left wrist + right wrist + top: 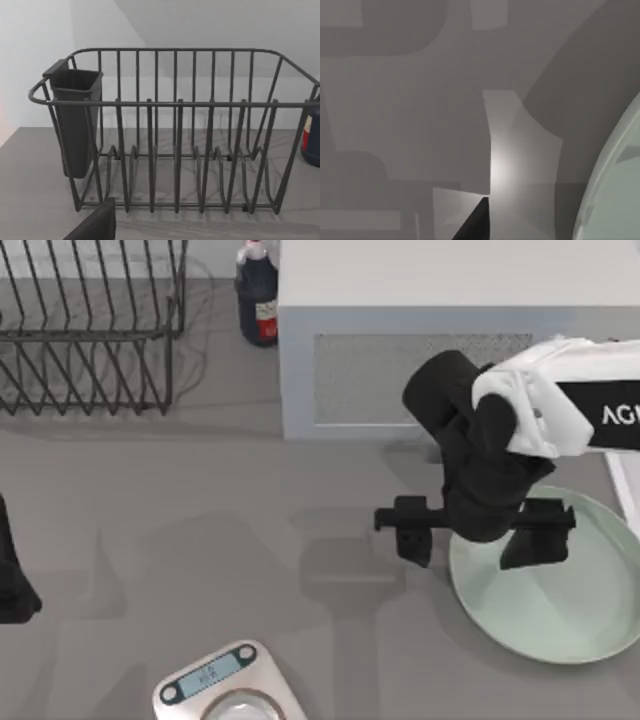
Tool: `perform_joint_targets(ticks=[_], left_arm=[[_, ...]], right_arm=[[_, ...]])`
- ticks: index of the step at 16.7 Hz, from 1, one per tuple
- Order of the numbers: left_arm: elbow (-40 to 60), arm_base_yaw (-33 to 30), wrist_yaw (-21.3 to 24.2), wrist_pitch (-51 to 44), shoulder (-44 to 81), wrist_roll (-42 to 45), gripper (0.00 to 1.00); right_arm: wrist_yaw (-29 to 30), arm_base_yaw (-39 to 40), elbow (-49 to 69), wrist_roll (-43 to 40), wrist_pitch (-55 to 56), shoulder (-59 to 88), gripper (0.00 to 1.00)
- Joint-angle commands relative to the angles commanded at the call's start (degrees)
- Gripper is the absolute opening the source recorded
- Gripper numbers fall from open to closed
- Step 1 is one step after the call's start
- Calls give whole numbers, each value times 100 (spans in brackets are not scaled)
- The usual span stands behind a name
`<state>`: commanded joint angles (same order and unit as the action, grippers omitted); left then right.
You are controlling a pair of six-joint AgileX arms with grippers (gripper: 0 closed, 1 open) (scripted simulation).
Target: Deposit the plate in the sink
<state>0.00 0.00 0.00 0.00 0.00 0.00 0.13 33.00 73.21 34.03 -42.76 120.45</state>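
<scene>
The pale mint-green plate point(555, 585) lies flat on the grey table at the right, in front of the white box. My right gripper point(468, 552) hangs over the plate's left rim, open. One dark finger point(412, 532) is outside the rim over the table, and the other is over the plate's inside. In the right wrist view the plate's rim point(615, 190) curves along one edge, and a dark fingertip point(476, 222) pokes in over the table. My left arm point(12, 575) is parked at the table's left edge. The sink is out of view.
A dark wire dish rack point(90, 330) stands at the back left, with a cutlery cup point(75, 120) on its side. A dark blue bottle point(258, 295) stands beside a white microwave-like box point(420, 340). A silver kitchen scale point(225, 685) sits at the front edge.
</scene>
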Motion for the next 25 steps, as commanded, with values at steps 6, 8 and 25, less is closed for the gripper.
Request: perform_joint_targets(ticks=[6,8,25], left_arm=[[0,0,0,0,0,0,100],[0,0,0,0,0,0,100],[0,0,0,0,0,0,100]], right_arm=[[0,0,0,0,0,0,2],[0,0,0,0,0,0,0],[183,743,2767,428,-2691,-291,0]])
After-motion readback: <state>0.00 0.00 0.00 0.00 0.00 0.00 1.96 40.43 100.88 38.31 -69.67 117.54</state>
